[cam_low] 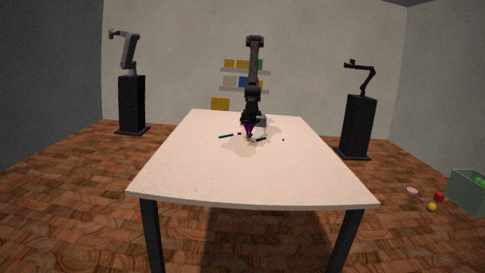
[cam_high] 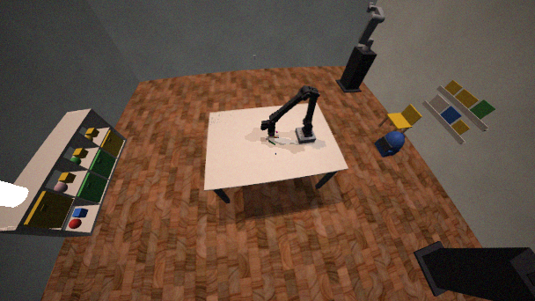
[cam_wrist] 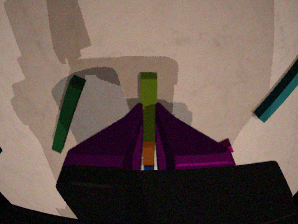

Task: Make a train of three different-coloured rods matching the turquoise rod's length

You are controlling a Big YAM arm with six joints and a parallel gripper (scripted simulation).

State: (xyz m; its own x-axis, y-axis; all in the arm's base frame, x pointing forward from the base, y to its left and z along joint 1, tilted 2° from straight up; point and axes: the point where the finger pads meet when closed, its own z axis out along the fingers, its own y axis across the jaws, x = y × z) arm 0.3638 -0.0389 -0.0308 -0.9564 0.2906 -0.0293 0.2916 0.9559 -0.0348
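Observation:
My gripper [cam_high: 271, 135] [cam_low: 249, 135] [cam_wrist: 149, 110] is shut on the lime rod [cam_wrist: 148, 86], low at the table; whether the rod touches the table is hard to tell. An orange rod [cam_wrist: 148, 154] continues its line between and behind the fingers, with a sliver of a blue rod [cam_wrist: 149, 168] beyond it; any small gaps there are hidden. A green rod [cam_high: 272, 143] [cam_low: 261, 139] [cam_wrist: 68, 115] lies slanted left of the fingers in the wrist view. A turquoise rod [cam_low: 226, 136] [cam_wrist: 280, 96] lies to the right, a magenta rod [cam_low: 239, 133] [cam_wrist: 228, 145] behind the right finger.
A second small blue rod [cam_high: 275, 153] [cam_low: 283, 140] lies apart on the table [cam_high: 238, 165] [cam_low: 247, 177], beyond the green rod. The arm's base [cam_high: 305, 135] stands behind the rods. Shelves and other arms stand away from the table.

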